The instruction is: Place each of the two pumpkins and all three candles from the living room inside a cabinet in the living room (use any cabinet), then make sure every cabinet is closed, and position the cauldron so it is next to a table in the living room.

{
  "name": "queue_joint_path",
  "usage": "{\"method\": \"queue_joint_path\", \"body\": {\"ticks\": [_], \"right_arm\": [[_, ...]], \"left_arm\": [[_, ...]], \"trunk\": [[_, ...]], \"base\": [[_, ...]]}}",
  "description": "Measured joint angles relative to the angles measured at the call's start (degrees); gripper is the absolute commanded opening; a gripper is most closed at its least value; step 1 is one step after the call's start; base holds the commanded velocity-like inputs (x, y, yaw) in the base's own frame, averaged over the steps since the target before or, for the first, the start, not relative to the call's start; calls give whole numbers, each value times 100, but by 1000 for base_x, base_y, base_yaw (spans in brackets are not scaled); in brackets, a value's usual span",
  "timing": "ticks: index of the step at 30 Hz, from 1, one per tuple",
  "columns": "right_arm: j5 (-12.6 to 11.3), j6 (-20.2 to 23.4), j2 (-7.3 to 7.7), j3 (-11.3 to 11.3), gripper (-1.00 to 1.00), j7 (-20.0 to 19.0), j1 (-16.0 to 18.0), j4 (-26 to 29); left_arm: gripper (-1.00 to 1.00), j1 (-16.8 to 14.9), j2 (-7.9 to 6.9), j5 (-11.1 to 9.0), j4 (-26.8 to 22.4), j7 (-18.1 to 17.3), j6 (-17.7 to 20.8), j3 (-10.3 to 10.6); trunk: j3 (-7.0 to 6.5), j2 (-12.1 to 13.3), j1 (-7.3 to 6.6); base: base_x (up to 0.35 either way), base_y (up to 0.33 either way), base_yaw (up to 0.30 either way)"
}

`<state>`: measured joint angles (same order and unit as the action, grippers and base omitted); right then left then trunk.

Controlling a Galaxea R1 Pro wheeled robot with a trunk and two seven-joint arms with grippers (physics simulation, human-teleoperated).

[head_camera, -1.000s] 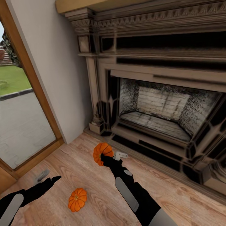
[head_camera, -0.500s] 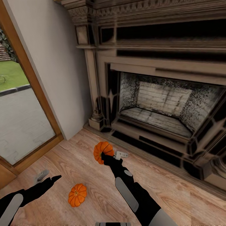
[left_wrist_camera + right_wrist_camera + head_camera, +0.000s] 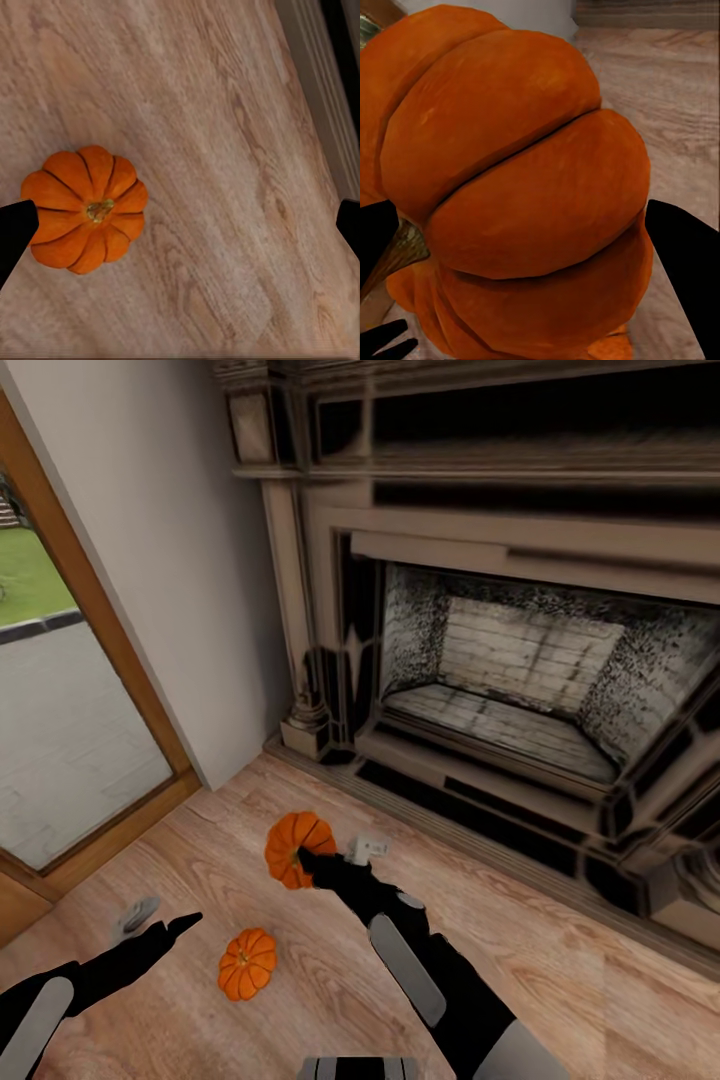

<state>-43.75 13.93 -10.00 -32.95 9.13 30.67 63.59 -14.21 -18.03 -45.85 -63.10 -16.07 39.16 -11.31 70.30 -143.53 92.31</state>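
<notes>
My right gripper (image 3: pixel 305 857) is shut on a bright-orange ribbed pumpkin (image 3: pixel 293 848) and holds it above the wood floor in front of the fireplace. In the right wrist view this pumpkin (image 3: pixel 525 195) bulges between the two black fingers (image 3: pixel 682 262). A second pumpkin (image 3: pixel 247 963) sits upright on the floor, nearer me and a little to the left. My left gripper (image 3: pixel 168 926) hovers open to that pumpkin's left. The left wrist view looks down on the stem side of the floor pumpkin (image 3: pixel 84 210), with the fingertips (image 3: pixel 13 234) spread wide. The candles, cabinet and cauldron are out of view.
A dark carved fireplace (image 3: pixel 520 690) with a raised hearth ledge (image 3: pixel 470 800) fills the wall ahead. A glass door in a wooden frame (image 3: pixel 110 660) stands at the left, and a white wall corner (image 3: pixel 190 590) lies between them. Wood floor (image 3: pixel 560 970) stretches to the right.
The whole picture has shifted upward, so the camera has moved. My right gripper has carried its pumpkin left, closer to the pumpkin on the floor. The left gripper holds its place.
</notes>
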Motion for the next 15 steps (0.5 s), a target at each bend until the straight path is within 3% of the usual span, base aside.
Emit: {"method": "queue_joint_path", "body": {"ticks": [3,6,11,15], "right_arm": [[-670,639,6,249,-100,-27,10,192],[-976,1163,131,655,-100,-33,15,258],[-1080,1402,367,1059,-100,-137,16,287],[-1093,1424,564,1372,-100,-519,11,287]], "left_arm": [[100,0,-35,3,0,-36,0,0],[100,1,-183,-20,60,-103,4,-4],[100,1,-271,-35,108,-321,6,-9],[100,1,-284,-30,114,-368,-2,-10]], "trunk": [[66,-4,7],[132,-8,15],[243,-15,28],[332,-20,38]], "base": [[0,0,0],[0,0,0],[0,0,0],[0,0,0]]}}
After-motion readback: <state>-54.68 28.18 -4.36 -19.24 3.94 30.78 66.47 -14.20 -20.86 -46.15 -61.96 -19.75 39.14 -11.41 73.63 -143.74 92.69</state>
